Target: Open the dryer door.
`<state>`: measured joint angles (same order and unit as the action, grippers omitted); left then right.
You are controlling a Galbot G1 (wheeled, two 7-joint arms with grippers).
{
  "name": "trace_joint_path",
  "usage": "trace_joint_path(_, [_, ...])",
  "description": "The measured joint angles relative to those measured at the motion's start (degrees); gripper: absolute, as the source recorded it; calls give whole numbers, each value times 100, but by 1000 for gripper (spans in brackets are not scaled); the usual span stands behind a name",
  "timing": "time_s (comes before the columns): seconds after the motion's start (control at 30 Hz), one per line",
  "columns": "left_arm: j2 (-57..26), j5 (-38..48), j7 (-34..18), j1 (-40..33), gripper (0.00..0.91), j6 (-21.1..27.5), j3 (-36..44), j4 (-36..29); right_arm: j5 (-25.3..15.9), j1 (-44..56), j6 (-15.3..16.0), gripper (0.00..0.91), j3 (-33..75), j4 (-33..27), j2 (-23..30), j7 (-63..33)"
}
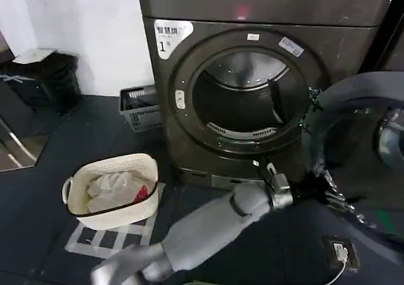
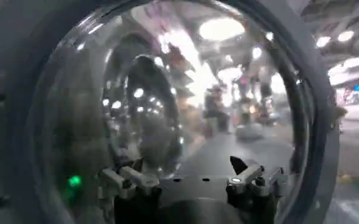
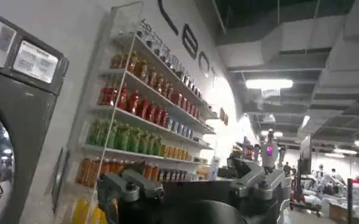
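Dryer door [image 1: 363, 152] swung wide open at right of drum opening [image 1: 243, 98], left end effector [image 1: 315, 187] at its lower rim, fingers spread apart, right end effector [image 3: 194, 185] parted, holding nothing, laundry basket [image 1: 113, 193] on floor

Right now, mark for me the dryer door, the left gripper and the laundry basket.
dryer door [image 1: 353, 117]: head view, on the swung-open door's dark inner rim.
left gripper [image 1: 328, 193]: head view, between its fingertips at the door's lower edge.
laundry basket [image 1: 113, 218]: head view, on its white front wall.
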<state>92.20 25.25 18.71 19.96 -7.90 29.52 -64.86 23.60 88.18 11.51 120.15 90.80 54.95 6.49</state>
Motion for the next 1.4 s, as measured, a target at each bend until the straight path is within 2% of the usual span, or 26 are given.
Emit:
trace_joint_path(0.17, [0, 18, -4, 44, 907, -346, -20, 26, 0, -34, -4, 907, -19, -10, -21, 3])
trace_joint_path(0.57, [0, -32, -87, 210, 907, -2163, -10, -50, 12, 36, -14, 907, 44, 8, -27, 17])
trace_joint_path(0.8, [0, -128, -69, 395, 907, -2893, 71, -338, 13, 47, -17, 907, 34, 51, -25, 50])
trace_joint_path(0.93, [-32, -128, -64, 530, 907, -3052, 74, -608, 12, 31, -27, 907, 15, 33, -35, 53])
trace_joint_path(1.2, [-912, -95, 28, 684, 907, -3203, 46, -1008, -5, -10, -32, 907, -8, 2, -105, 76])
trace_joint_path(1.4, [-1612, -14, 31, 687, 907, -2888, 46, -1384, -8, 43, -48, 907, 46, -17, -135, 91])
